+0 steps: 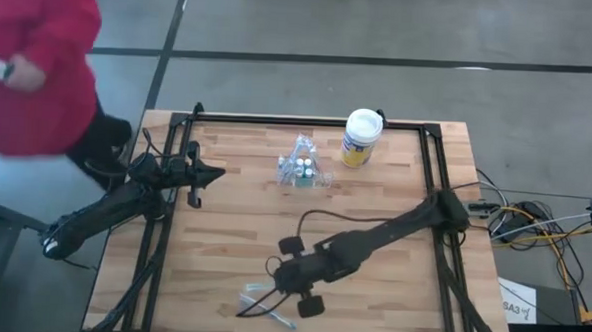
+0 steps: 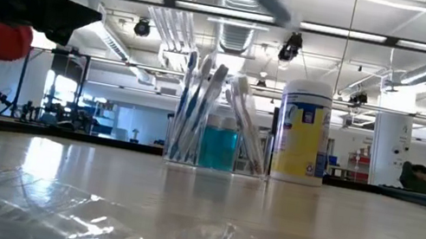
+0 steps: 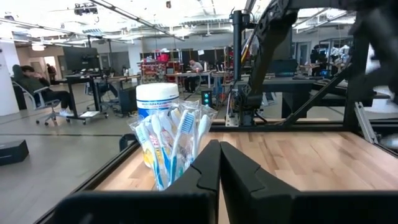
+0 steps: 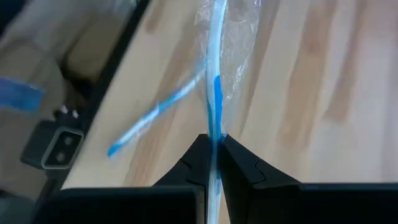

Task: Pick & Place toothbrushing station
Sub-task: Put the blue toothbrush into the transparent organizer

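Observation:
The toothbrushing station (image 1: 298, 169), a small clear holder filled with blue-and-white toothbrushes, stands on its base at the table's far middle and also shows in the low view (image 2: 211, 128) and the left wrist view (image 3: 171, 146). My right gripper (image 4: 214, 146) is over the table's near middle (image 1: 276, 275), shut on a wrapped toothbrush (image 4: 216, 74). A second blue-and-white toothbrush (image 4: 155, 112) lies flat on the wood beside it. My left gripper (image 3: 219, 163) waits shut at the table's left side (image 1: 201, 172), level, facing the station. My right gripper pinches the wrapped toothbrush between its two fingers at a blue-and-white stretch of the handle (image 4: 215, 132), wrapper film included. The fingers slant down from the table's right. The brush runs on away from the fingertips, in line with them. I cannot tell whether its far end is off the wood.
A white-lidded, yellow-labelled canister (image 1: 361, 137) stands just right of the station. Crumpled clear wrapping (image 2: 48, 205) lies near the table's front edge (image 1: 260, 305). A black frame rail (image 1: 308, 121) runs round the table. A person in red (image 1: 31, 54) stands past the far left corner.

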Controlling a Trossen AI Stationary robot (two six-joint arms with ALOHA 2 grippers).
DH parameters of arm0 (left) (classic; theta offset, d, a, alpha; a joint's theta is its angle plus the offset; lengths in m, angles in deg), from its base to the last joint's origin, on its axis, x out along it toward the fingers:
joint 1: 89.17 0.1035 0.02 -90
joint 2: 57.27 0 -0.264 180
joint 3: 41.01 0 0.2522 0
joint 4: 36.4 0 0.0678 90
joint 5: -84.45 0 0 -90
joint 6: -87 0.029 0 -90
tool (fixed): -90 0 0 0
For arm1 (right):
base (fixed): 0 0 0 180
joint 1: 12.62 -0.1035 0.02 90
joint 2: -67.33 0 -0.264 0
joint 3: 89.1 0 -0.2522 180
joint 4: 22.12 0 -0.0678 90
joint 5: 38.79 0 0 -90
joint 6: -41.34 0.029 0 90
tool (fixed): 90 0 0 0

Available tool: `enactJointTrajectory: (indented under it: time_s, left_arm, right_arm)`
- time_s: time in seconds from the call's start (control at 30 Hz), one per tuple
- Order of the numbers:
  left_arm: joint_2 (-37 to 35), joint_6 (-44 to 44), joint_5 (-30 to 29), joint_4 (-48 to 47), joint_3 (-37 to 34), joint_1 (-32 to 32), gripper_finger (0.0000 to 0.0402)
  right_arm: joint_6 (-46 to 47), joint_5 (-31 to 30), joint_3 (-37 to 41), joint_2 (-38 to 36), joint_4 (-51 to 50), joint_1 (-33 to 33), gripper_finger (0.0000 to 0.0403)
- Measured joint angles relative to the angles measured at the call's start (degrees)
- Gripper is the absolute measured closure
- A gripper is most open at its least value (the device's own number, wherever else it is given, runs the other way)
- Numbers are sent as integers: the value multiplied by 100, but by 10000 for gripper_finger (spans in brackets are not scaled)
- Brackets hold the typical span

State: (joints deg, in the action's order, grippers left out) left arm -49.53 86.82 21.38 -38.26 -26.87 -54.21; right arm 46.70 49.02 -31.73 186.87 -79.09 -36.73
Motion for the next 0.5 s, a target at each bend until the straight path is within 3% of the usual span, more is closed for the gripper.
enactJointTrajectory:
  time_s: [0.2,0.5]
  left_arm:
    - [13,13,-1,4,-2,0,396]
    - [63,22,-1,-2,-4,0,377]
  right_arm:
    - [-516,-373,638,-1109,610,-39,387]
    - [-688,-982,3985,-3657,3885,-42,387]
